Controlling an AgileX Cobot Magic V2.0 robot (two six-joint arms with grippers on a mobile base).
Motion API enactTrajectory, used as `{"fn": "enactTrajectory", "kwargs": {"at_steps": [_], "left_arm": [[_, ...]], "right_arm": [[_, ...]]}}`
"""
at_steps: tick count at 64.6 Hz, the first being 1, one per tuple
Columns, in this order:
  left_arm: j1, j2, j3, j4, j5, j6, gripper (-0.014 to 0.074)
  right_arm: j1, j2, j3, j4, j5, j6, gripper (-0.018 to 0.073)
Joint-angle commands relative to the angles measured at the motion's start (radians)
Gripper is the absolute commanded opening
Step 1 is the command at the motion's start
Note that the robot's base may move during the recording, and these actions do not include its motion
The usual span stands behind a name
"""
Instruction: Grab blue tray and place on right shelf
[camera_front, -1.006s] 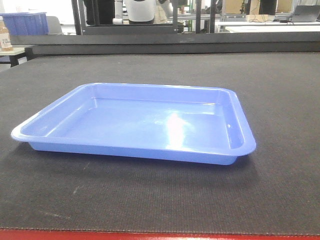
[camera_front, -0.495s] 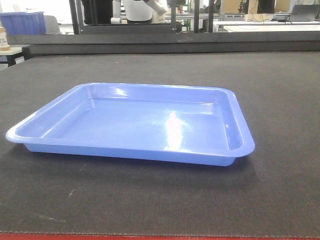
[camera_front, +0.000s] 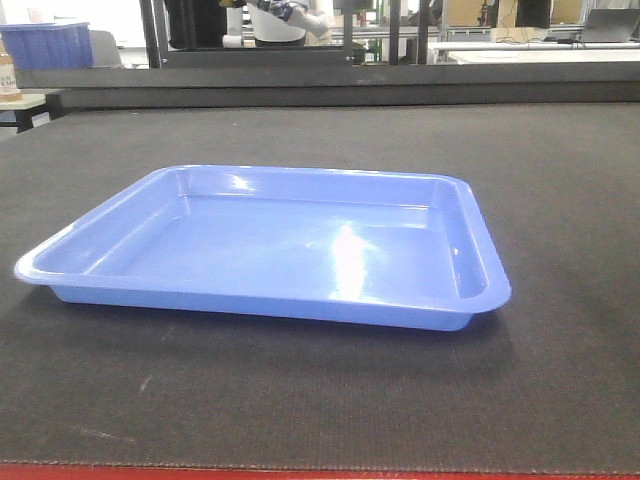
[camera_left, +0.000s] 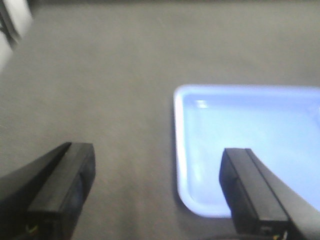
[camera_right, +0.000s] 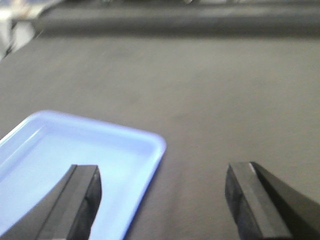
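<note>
Front view: blue tray (camera_front: 270, 245) lay flat on the dark matted surface (camera_front: 560, 180), centre-left of frame, long side toward the camera. A red edge (camera_front: 300, 472) ran along the bottom. A dark blue bin (camera_front: 48, 45) stood far back, upper left. Neither arm appeared here.

Left wrist view (blurred): left gripper (camera_left: 155, 152) showed its jaws spread wide with nothing between them. One finger sat at lower left over bare surface (camera_left: 100, 75). The other sat at lower right, overlapping the tray's (camera_left: 250, 125) near rounded corner. Whether it touched the rim could not be told.

Right wrist view: right gripper (camera_right: 164, 172) likewise had its jaws wide and empty. The left-hand finger in frame overlapped the tray (camera_right: 75, 150), and the other stood over surface (camera_right: 225, 90) at lower right. The tray's corner lay between them, toward the left.

Against a second earlier, front view: the tray's near-left corner sat slightly closer to the left frame edge, and the bin appeared a little higher. Against half a second earlier, hardly any change.
</note>
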Motion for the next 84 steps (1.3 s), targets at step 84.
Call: {"fn": "enactTrajectory", "kwargs": {"at_steps": [84], "left_arm": [[-0.054, 1.095, -0.592, -0.016, 0.218, -0.084, 0.0431]], "right_arm": [[0.219, 1.073, -0.586, -0.182, 0.373, 0.503, 0.0611]]}}
